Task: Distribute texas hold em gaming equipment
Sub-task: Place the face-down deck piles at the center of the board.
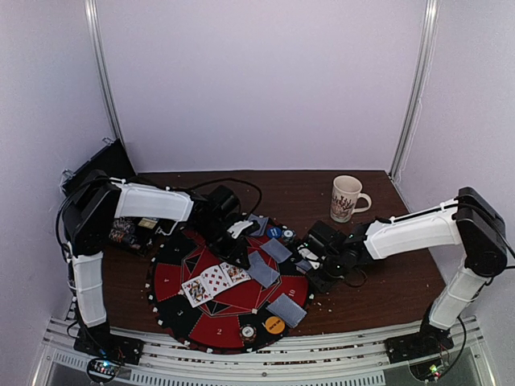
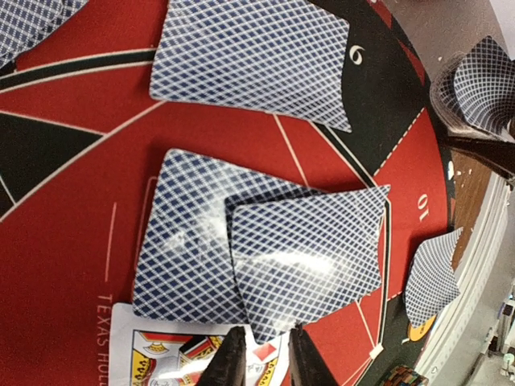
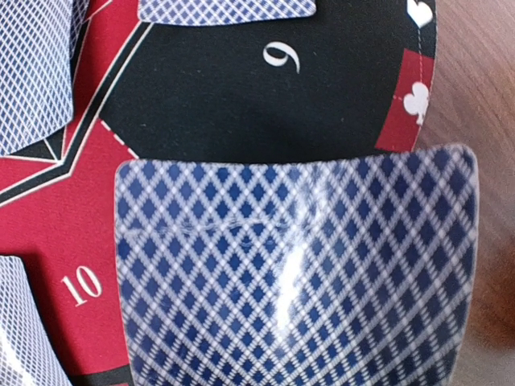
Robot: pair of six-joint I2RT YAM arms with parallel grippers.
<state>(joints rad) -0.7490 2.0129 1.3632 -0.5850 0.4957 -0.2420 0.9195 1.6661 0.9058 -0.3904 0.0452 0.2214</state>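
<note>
Face-up playing cards (image 1: 211, 281) lie at the middle of the round red-and-black poker mat (image 1: 173, 277). Several blue-backed cards (image 1: 263, 269) lie face down around them. My left gripper (image 2: 269, 358) hovers low over two overlapping face-down cards (image 2: 306, 257). Its jaws stand slightly apart and the top card's corner lies flat between the tips, unpinched. My right gripper (image 1: 310, 259) is at the mat's right rim, shut on a bowed card that hides its fingers. A blue chip (image 1: 273, 232) and an orange chip (image 1: 274, 325) rest on the mat.
A white patterned mug (image 1: 346, 197) stands on the brown table behind the right arm. A dark box with clutter (image 1: 129, 232) sits left of the mat. A chip stack (image 1: 248, 331) is at the mat's near rim. Bare table (image 1: 386, 281) lies right of the mat.
</note>
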